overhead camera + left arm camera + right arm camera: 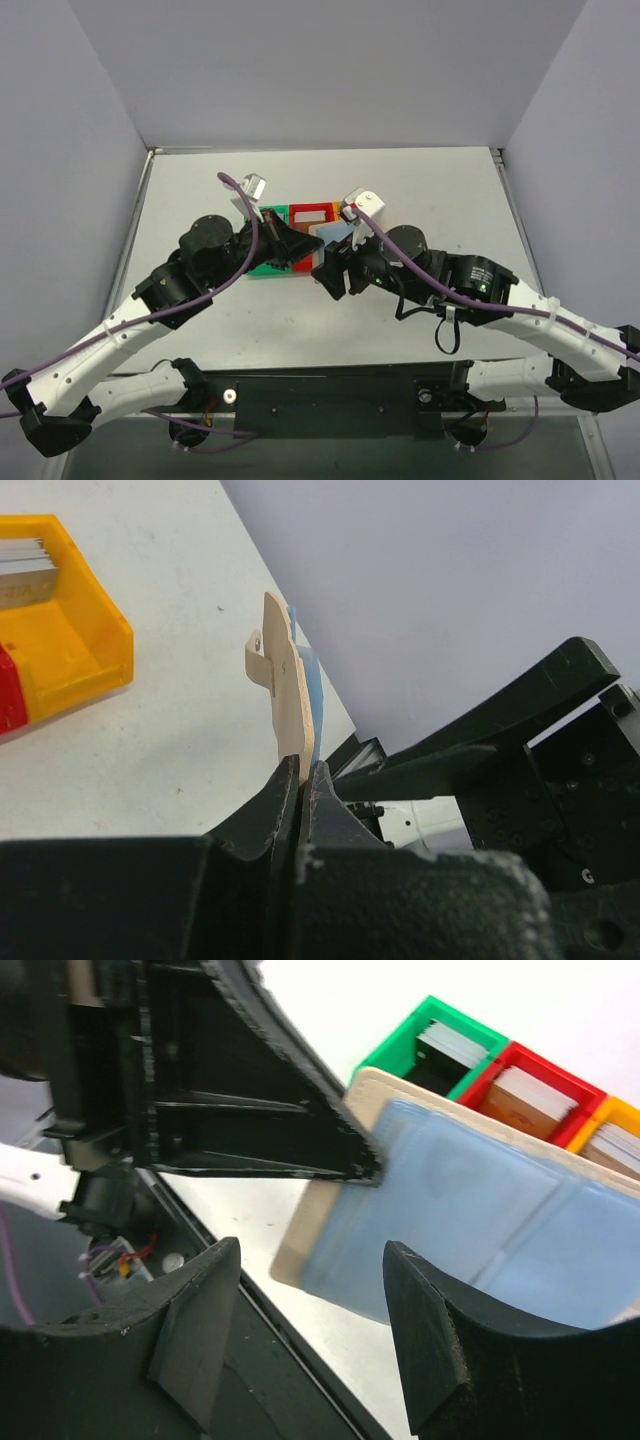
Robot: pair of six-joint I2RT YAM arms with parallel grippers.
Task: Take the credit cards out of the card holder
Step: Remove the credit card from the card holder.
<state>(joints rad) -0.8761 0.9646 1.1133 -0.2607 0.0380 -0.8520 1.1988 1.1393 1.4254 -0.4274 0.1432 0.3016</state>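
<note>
Above the bench point(200, 190), the left end effector point(302, 772) pinches one edge of the card holder point(470, 1210), whose blue inner face lies just ahead of the spread right end effector point(310, 1255).

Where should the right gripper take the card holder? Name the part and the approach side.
Take the card holder by its free near edge, away from the corner the left gripper pinches. It is held open, blue inner panels facing the open right gripper, so probably come straight in from that side, one finger on blue, one behind on tan.
</note>
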